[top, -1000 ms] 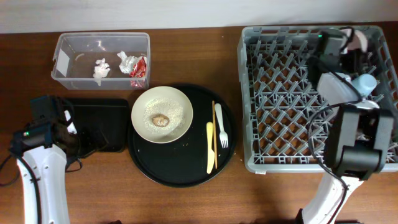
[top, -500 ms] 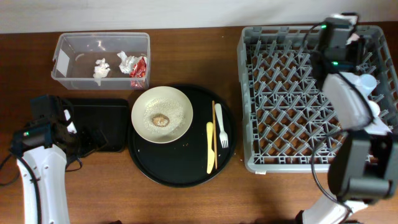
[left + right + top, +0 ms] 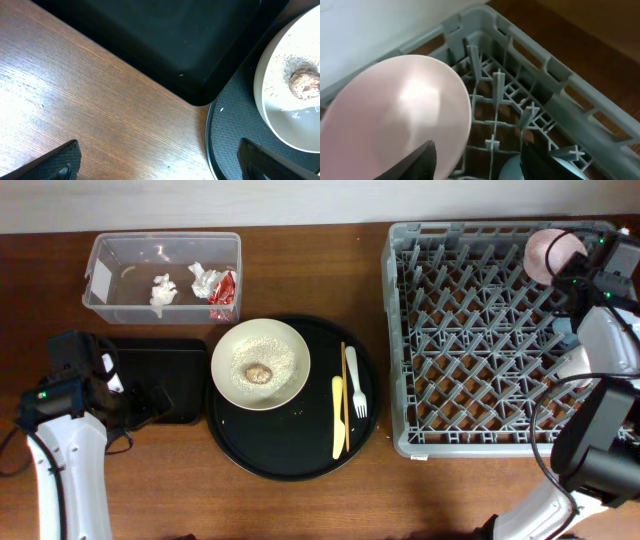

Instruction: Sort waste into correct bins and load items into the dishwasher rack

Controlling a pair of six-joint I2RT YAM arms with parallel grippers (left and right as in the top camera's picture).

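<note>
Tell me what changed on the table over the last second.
The right gripper turned almost in place over the rack, jaws apart, uncovering the small pink bowl standing on edge in the far right corner. The left gripper, cream bowl, knife, fork and the waste in the tub stayed put.

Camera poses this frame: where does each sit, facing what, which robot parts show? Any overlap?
Overhead: above the table, straight down; dishwasher rack, round tray, left arm, right arm.
Left wrist: low, facing down at shallow black tray corner and cream bowl; own fingertips at bottom.
Right wrist: over rack corner, facing pink bowl; own fingertips at bottom.
Shared: overhead also shows cream bowl, pink bowl.
</note>
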